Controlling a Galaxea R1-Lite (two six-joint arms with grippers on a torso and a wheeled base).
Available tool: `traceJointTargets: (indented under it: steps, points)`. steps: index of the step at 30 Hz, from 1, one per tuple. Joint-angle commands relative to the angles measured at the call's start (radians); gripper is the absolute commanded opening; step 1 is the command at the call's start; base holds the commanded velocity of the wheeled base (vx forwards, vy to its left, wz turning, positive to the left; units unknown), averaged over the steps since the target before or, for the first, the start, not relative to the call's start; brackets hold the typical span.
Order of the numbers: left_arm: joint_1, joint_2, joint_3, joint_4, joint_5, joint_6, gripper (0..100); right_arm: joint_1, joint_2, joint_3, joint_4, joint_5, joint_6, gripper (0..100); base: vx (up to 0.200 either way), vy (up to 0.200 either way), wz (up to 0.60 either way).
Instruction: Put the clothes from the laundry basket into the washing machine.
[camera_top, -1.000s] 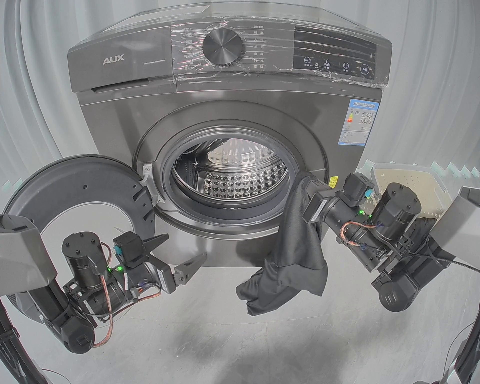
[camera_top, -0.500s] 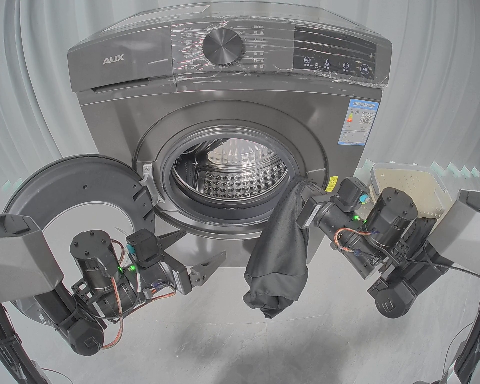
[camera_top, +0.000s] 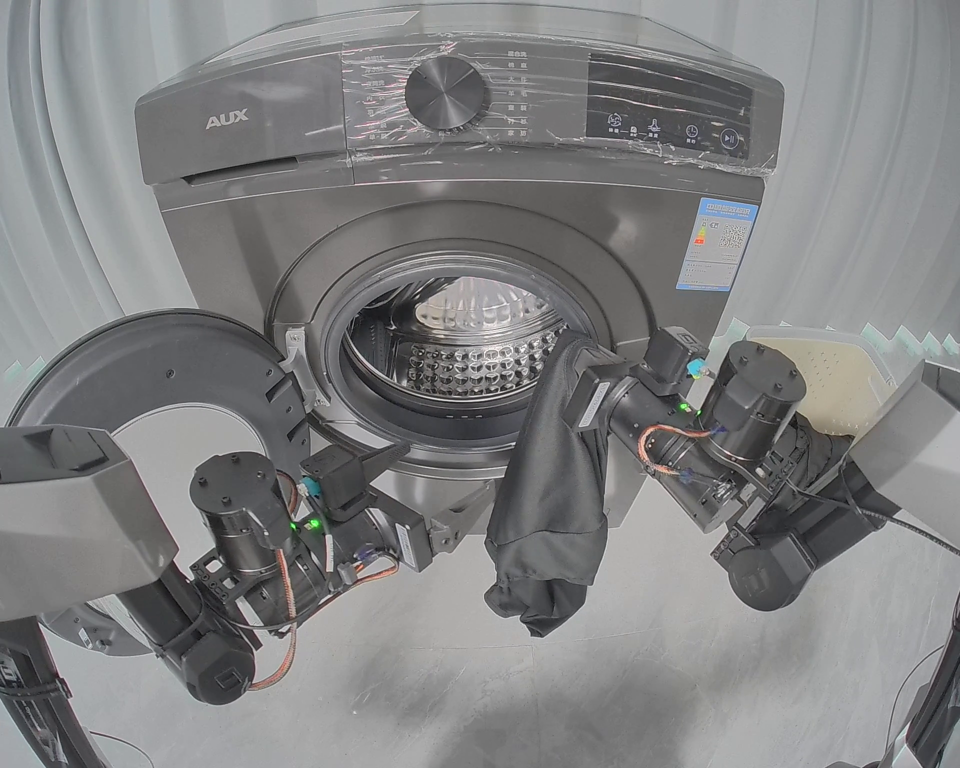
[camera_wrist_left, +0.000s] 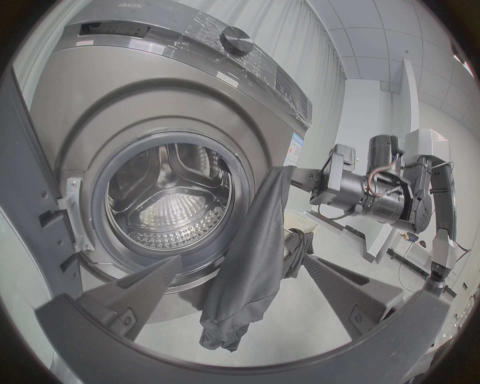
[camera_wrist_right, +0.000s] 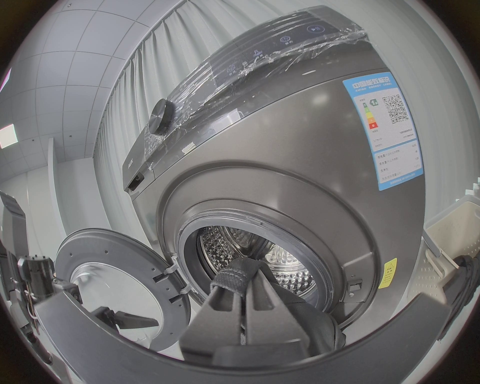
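Hanging from the tightly closed right tool (camera_wrist_right: 239, 280), dark cloth (camera_top: 550, 480) dangles beside the washing machine (camera_top: 450, 210) hole; left tool (camera_wrist_left: 240, 260) gapes wide.

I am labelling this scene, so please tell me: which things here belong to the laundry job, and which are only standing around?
Job: dark garment, right end effector holding it, open left end effector, washing machine, its open door, laundry basket.
Just there: curtain, label sticker, plastic film on the panel.
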Motion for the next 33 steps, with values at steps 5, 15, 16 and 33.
traceJointTargets:
  steps: [5, 15, 16, 33]
  points:
    - [-0.018, 0.099, -0.065, 0.0, 0.005, -0.001, 100, 0.024, 0.041, -0.124, 0.066, -0.048, 0.005, 0, 0.0, 0.0, 0.0]
    - [-0.02, 0.115, -0.134, 0.001, 0.029, 0.001, 100, 0.065, 0.077, -0.216, 0.1, -0.091, 0.005, 0, 0.0, 0.0, 0.0]
    - [-0.02, 0.12, -0.136, 0.001, 0.029, 0.001, 100, 0.067, 0.089, -0.233, 0.101, -0.093, 0.005, 0, 0.0, 0.0, 0.0]
    - [-0.029, 0.275, -0.306, 0.009, 0.046, -0.004, 100, 0.09, 0.129, -0.289, 0.084, -0.122, 0.005, 0, 0.0, 0.0, 0.0]
